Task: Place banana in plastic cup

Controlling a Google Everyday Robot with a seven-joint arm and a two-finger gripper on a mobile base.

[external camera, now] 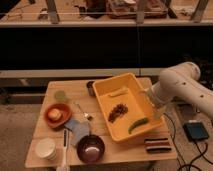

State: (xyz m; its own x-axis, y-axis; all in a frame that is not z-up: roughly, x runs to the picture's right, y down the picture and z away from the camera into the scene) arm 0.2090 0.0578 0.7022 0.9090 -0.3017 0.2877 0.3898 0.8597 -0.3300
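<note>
Our gripper (156,109) hangs open and empty at the edge of the bin (131,102), and we risk taking the nearer green pod (137,124) instead of the banana (118,92) farther from it.

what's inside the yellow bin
The banana, a dark brown cluster and a green pod. The gripper hangs at the right rim of the bin, hiding part of that edge.

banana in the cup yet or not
Not in: the banana lies in the yellow bin, apart from the cup. The gripper hangs by the bin's right rim.
</note>
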